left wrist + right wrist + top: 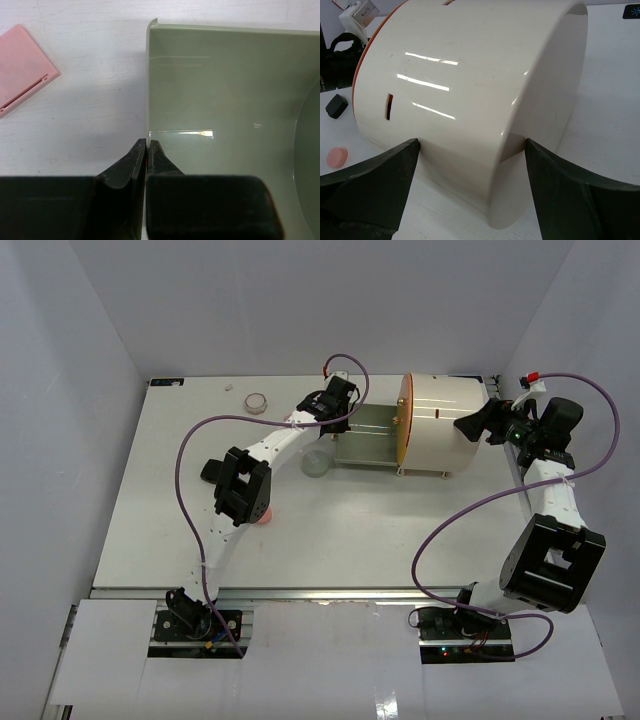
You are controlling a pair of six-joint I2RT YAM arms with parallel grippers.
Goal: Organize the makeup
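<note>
the left gripper (146,152) is pinched shut on the side wall of the green drawer (225,90), probably to slide it. the right gripper (470,150) spreads wide around the cream case (470,75), likely bracing it. the pink pad (22,65) lies outside, near the drawer.

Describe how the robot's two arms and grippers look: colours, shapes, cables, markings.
The left arm and right arm have white tubular links joined by boxy black joint housings. A purple cable loops loosely along each; the right one ends at a small red connector. The left gripper has matte black wedge fingers tapering to thin tips. The right gripper is also black, with broader fingers.
</note>
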